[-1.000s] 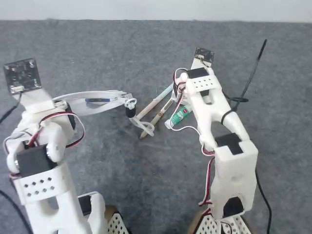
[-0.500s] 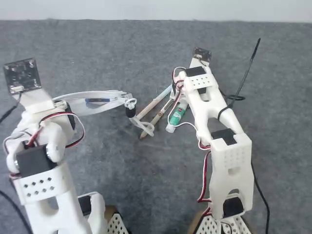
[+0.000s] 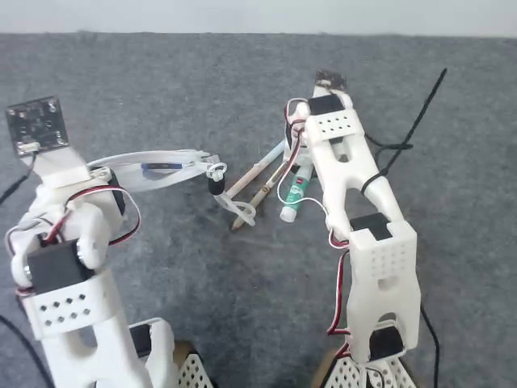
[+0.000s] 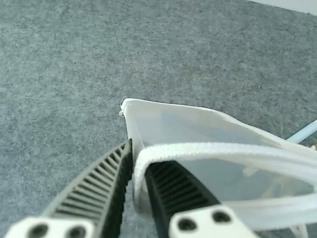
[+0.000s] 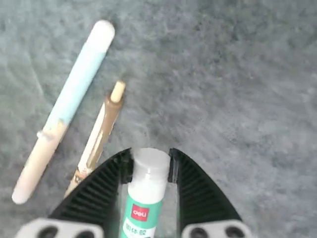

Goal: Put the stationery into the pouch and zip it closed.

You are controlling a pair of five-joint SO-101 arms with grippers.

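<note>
Arms come first by bulk: the left arm [image 3: 73,267] reaches out high over the mat and the right arm [image 3: 363,218] bends down over the loose stationery; the pouch [image 3: 153,170], translucent white, stretches from the left arm toward the pens, and the left gripper [image 4: 136,148] is pinched tight on its corner at the white zip band, probably to anchor the pouch and hold its mouth facing the items so they can be slid in; the mouth looks parted, though how far cannot be told; beside its zip end lie the blue-and-beige pen [image 3: 254,174] and the brown pen [image 3: 262,194], side by side and nearly parallel, not yet in the pouch; the glue stick [image 3: 295,198], just beside the pens, is the piece in hand, the right gripper [image 5: 150,161] clamped on it near its white cap, a hold that should let the body point toward the pouch; whether it is clear of the mat cannot be told; underneath, a grey felt-like surface [image 3: 161,81] covers the table, likely grippy enough to stop pens rolling; a black cable [image 3: 420,121] trails beside the right arm; a pale wall [image 3: 242,16] runs along the far edge.
</note>
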